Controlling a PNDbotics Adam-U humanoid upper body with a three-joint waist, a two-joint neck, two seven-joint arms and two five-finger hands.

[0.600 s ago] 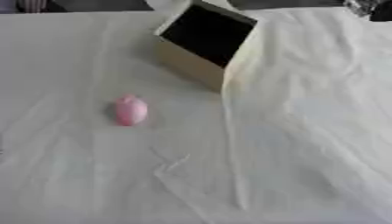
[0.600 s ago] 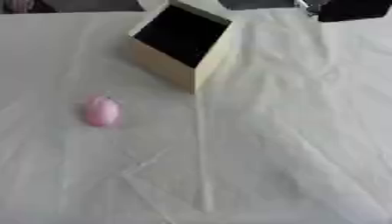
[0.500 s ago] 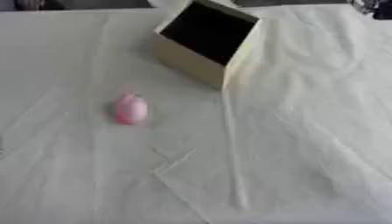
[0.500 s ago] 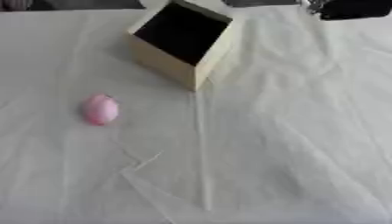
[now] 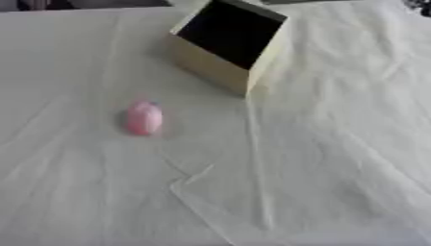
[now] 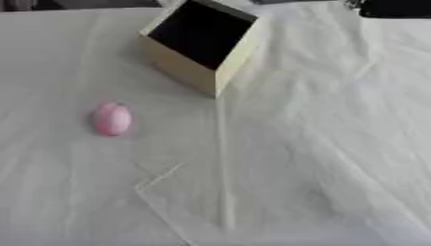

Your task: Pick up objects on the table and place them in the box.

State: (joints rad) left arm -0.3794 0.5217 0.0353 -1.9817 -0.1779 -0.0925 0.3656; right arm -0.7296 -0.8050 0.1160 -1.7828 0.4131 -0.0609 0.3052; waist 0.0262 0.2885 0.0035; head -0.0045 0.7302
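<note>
A pink object [image 5: 143,117] lies on the creased white cloth [image 5: 320,158] (box [image 5: 225,45] tan, black inside).

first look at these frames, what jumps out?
The small pink rounded object stands out most, lying alone on the white cloth at the left of the table. Behind it, toward the far middle, sits the tan box, upright, so its dark opening faces straight up. No robot hand shows clearly; only a dark shape at the far right corner.
</note>
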